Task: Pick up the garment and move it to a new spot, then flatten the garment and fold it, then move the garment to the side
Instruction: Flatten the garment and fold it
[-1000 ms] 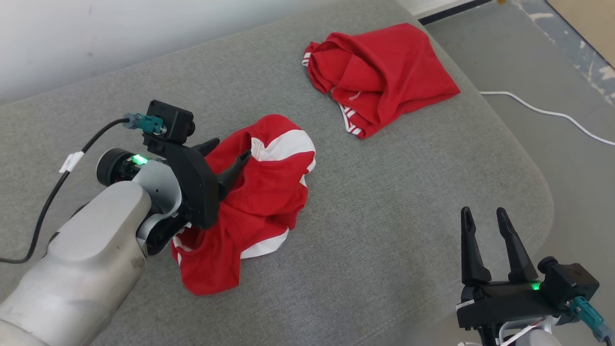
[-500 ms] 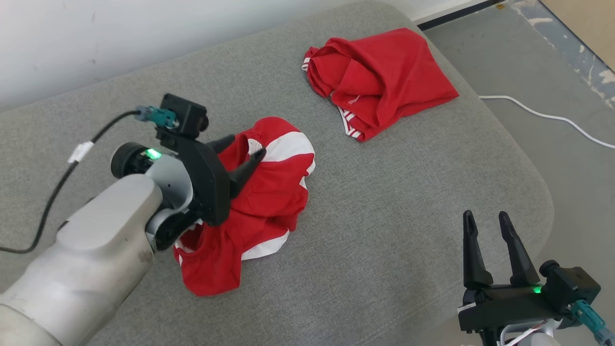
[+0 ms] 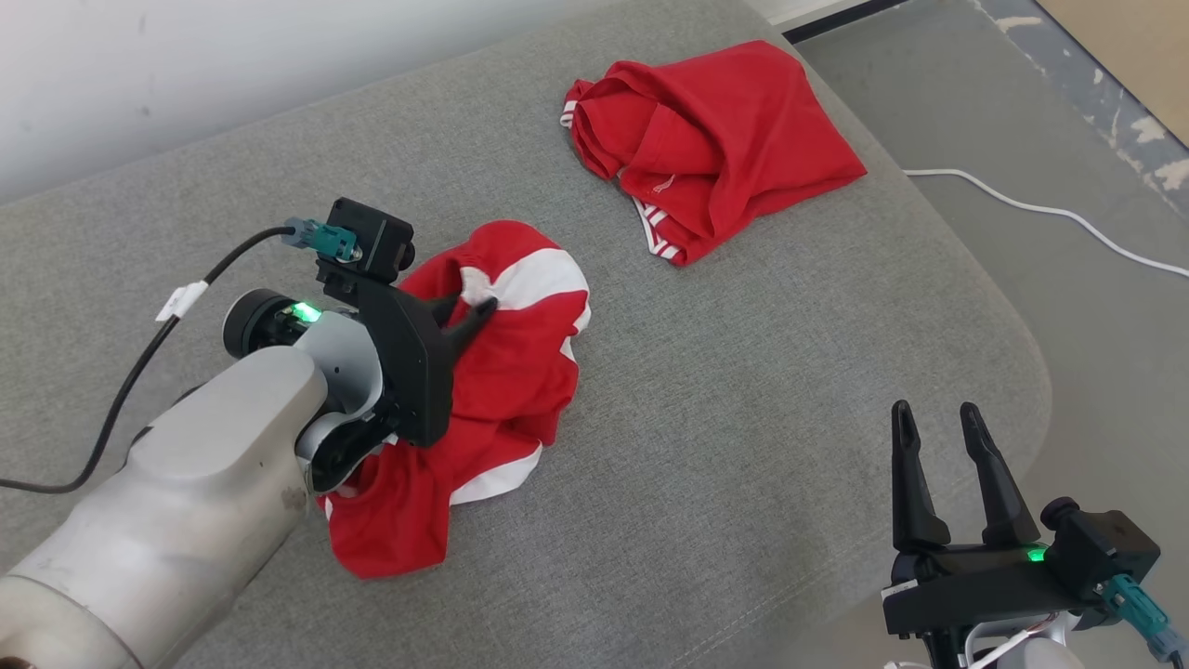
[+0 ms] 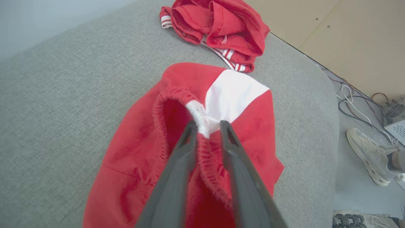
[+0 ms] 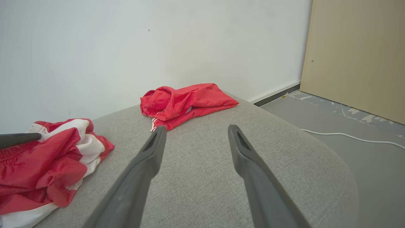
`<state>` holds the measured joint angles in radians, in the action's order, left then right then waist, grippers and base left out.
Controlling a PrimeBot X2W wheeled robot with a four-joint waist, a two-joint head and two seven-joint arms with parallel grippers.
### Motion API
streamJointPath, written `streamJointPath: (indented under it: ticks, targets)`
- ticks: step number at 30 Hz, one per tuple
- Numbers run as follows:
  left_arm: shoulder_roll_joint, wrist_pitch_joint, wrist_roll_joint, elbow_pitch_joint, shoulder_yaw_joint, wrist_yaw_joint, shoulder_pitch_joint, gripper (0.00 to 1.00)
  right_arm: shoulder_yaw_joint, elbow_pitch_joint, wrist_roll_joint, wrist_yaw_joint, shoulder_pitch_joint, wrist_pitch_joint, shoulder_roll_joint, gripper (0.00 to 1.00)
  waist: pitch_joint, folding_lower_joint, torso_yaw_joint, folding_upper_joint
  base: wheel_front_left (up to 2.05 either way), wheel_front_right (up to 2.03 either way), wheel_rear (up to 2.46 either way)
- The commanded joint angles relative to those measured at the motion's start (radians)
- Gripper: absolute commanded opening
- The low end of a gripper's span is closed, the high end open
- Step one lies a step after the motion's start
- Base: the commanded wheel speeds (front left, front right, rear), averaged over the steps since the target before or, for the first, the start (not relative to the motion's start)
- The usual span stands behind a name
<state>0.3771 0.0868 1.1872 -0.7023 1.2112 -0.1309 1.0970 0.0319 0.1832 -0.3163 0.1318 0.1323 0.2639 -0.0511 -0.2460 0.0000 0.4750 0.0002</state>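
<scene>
Now the left gripper (image 4: 207, 125) pinches the white waistband (image 4: 200, 116) of the red-and-white shorts (image 3: 511, 372), centre-left in frame; secure a full bite before lifting. The right gripper (image 3: 934, 413) stands open, lower right.

My head camera looks forward and steeply down from above the grey cushion (image 3: 706, 390), far enough back to take in my left fingers (image 3: 469, 321), my right fingers (image 3: 908, 483), the white wall (image 3: 186, 84) behind and the floor (image 3: 1068, 139) to my right. My left wrist camera sits very close, sighting along my left fingers at the red-and-white garment (image 4: 240, 104), with the second red garment (image 4: 221, 25) beyond. My right wrist camera rides low over the cushion, facing almost level toward the wall. All three views share both garments and the cushion; the head and right wrist views also share the white cable (image 3: 1026, 209).
</scene>
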Motion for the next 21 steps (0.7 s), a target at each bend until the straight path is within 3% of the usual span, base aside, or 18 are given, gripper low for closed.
streamJointPath:
  ticks: [1, 10, 17, 21]
  targets:
    - [0.000, -0.011, 0.001, -0.006, 0.006, 0.002, 0.013, 0.00, -0.002, -0.001, -0.005, -0.002, -0.004, 0.000, 0.001, 1.00, 0.000, 0.0000, -0.002, -0.0002, 0.00, 0.00, 0.00]
    - [-0.003, -0.148, 0.032, 0.063, -0.011, 0.002, 0.087, 0.00, -0.026, 0.002, 0.018, -0.002, -0.022, 0.000, 0.001, 1.00, 0.046, 0.0000, -0.081, -0.0002, 0.00, 0.00, 0.00]
    - [0.109, -0.254, 0.051, 0.238, -0.048, 0.003, 0.067, 0.00, -0.045, -0.006, 0.044, -0.002, -0.054, 0.000, -0.007, 1.00, 0.105, 0.0000, -0.202, -0.0002, 0.00, 0.00, 0.00]
    - [0.183, -0.291, 0.071, 0.402, -0.055, 0.045, -0.027, 0.00, -0.064, -0.011, 0.049, -0.002, -0.079, 0.000, -0.020, 1.00, 0.137, 0.0000, -0.284, -0.0002, 0.00, 0.00, 0.00]
